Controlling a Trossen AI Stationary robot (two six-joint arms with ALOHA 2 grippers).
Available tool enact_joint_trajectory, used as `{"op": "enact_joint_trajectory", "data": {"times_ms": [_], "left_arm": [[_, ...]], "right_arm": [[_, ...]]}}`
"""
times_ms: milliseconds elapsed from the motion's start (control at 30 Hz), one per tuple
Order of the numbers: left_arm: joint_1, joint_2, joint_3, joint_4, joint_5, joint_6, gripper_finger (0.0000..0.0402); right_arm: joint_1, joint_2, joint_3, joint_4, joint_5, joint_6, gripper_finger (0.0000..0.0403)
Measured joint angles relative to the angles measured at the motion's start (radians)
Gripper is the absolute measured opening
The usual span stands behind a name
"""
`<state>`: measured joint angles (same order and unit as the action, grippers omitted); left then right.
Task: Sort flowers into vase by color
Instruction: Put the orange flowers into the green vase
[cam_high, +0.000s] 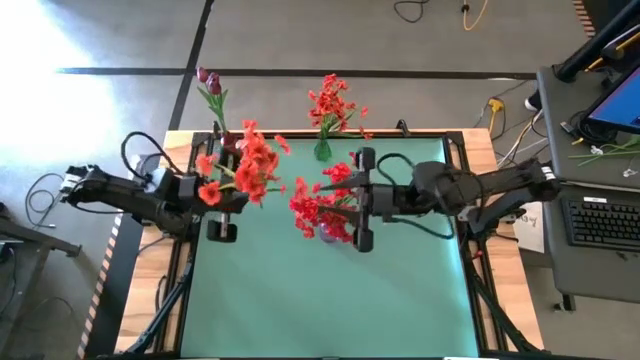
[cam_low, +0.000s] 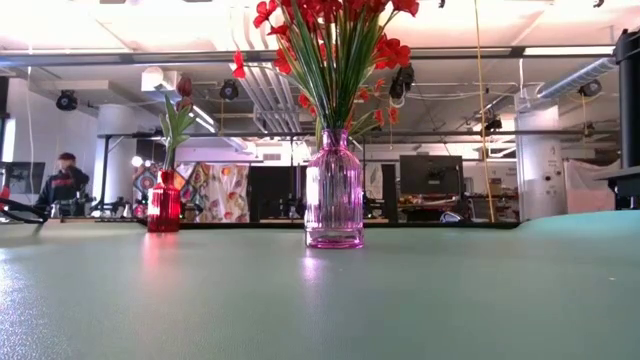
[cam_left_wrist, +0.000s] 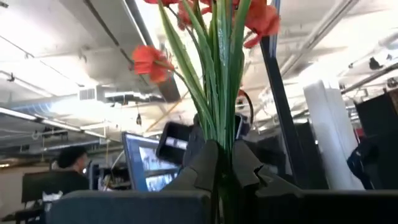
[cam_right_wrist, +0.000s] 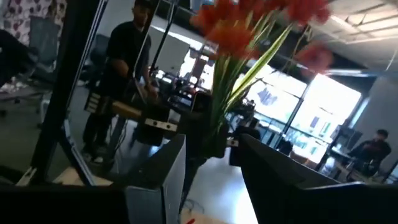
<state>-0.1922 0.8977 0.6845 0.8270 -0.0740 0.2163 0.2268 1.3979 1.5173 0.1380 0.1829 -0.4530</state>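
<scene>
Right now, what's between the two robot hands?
In the high view, the red flowers in the pink vase, right at the right gripper; the left gripper holds orange-red flowers.

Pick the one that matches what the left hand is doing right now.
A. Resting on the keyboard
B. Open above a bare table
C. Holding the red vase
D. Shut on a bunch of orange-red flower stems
D: in the left wrist view the left hand is shut on the green stems of the orange-red flowers.

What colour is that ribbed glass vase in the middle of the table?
Pink-purple; the ribbed vase shows best in the low view.
</scene>
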Motion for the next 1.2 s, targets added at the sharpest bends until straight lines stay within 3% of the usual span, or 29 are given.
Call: {"op": "enact_joint_trajectory", "data": {"times_ms": [267,567,767,1000,1200], "left_arm": [[-0.001,0.154,0.029,0.108,0.002,-0.001,0.0000],[-0.001,0.284,0.116,0.122,0.001,0.006,0.0000],[-0.001,0.370,0.175,0.123,-0.003,0.018,0.0000],[0.000,0.442,0.212,0.121,-0.023,0.019,0.0000],[0.000,0.436,0.217,0.113,-0.024,0.027,0.0000]], "right_arm": [[-0.006,0.044,-0.001,0.006,0.001,0.039,0.0170],[-0.012,0.044,-0.001,0.018,0.001,0.107,0.0225],[-0.016,0.044,-0.001,0.032,0.000,0.116,0.0239],[-0.016,0.046,-0.001,0.032,-0.001,0.110,0.0223],[-0.016,0.046,-0.001,0.032,-0.004,0.101,0.0161]]}}
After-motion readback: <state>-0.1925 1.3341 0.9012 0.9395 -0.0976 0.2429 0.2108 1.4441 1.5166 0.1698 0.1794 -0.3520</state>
